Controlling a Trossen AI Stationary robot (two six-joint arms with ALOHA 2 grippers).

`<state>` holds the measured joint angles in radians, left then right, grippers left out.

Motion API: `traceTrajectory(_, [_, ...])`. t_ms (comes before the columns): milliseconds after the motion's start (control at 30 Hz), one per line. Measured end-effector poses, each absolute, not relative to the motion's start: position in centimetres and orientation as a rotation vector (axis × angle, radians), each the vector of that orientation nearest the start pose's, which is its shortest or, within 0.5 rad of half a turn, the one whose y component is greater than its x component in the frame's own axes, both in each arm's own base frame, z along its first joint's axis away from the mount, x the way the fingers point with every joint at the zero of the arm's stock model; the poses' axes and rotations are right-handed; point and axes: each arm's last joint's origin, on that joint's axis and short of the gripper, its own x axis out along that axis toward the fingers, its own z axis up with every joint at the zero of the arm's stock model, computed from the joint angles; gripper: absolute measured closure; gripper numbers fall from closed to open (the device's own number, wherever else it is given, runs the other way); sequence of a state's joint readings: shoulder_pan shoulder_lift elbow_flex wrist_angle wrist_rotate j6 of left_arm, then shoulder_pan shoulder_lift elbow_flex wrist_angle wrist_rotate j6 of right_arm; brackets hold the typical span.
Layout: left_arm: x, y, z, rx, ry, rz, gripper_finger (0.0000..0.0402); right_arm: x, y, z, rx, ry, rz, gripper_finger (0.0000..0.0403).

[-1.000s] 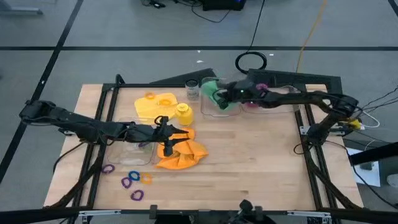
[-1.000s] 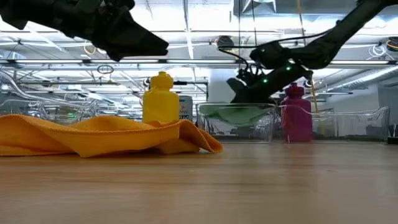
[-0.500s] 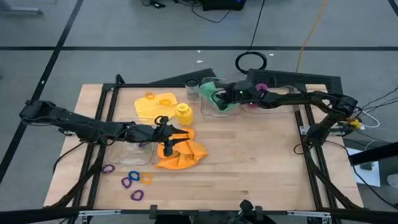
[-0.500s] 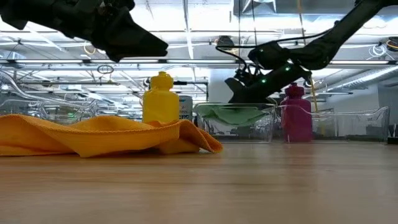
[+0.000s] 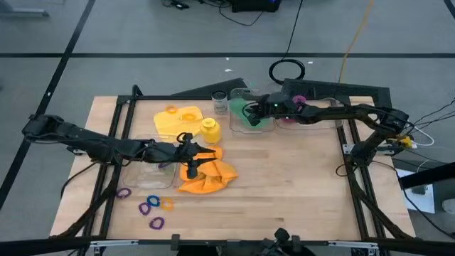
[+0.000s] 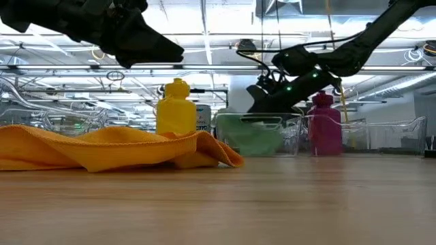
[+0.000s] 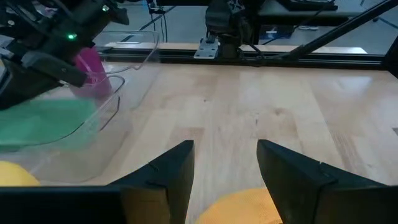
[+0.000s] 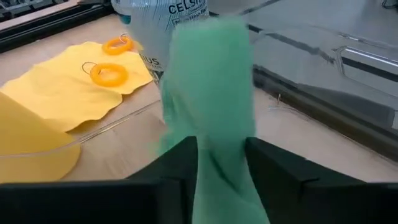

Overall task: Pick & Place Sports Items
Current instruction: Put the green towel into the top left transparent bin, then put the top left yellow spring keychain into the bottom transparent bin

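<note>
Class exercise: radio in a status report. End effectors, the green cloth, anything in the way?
Right end effector open over the clear box, green cloth dropping in. Left end effector open, empty, above the orange cloth. Nothing in the way.

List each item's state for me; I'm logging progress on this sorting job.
green cloth: lying in the clear box
right gripper: open, above that box
left gripper: open, empty, over the orange cloth
orange cloth: crumpled on the table
yellow bottle: upright
purple bottle: upright
</note>
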<state>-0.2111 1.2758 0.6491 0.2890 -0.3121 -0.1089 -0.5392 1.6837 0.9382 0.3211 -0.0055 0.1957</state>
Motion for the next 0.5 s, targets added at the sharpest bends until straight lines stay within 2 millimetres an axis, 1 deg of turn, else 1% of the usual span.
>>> traceTrajectory(167, [26.3, -4.7, 22.9, -0.020, 0.320, 0.118, 0.0254, 30.7, -18.4, 21.0, 0.270, 0.337, -0.559, 0.0278])
traceTrajectory(267, [26.3, -4.7, 22.9, -0.020, 0.320, 0.118, 0.0254, 30.6, -18.3, 21.8, 0.244, 0.306, -0.555, 0.0266])
traceTrajectory(400, [26.3, -4.7, 22.9, -0.020, 0.320, 0.118, 0.0254, 30.3, -17.8, 23.7, 0.173, 0.242, -0.537, 0.0257])
traceTrajectory(500, [26.3, -4.7, 22.9, -0.020, 0.320, 0.118, 0.0254, 30.1, -16.8, 25.5, 0.090, 0.199, -0.505, 0.0253])
